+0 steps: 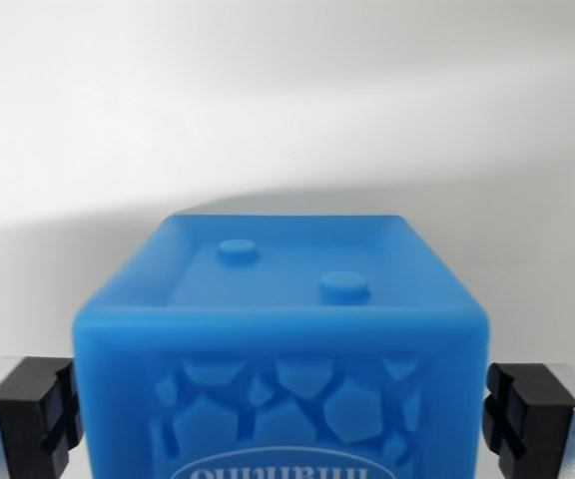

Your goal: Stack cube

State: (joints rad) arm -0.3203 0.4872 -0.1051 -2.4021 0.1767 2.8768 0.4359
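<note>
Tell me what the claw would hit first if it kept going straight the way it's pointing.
Probably nothing besides the plain white surface ahead. The claw straddles the blue translucent plastic cube, so its black pads pass on either side. Depth is unclear.

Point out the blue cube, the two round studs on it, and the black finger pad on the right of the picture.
blue cube point(283, 344), wrist view, front upper edge.
round studs point(344, 285), wrist view, nearer stud's top.
black finger pad point(523, 414), wrist view, its ridged face.

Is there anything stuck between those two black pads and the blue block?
Nothing visible. The blue cube sits right between the two black finger pads, with only thin bare gaps on either side. Where the cube has to be stacked is not in this view.
</note>
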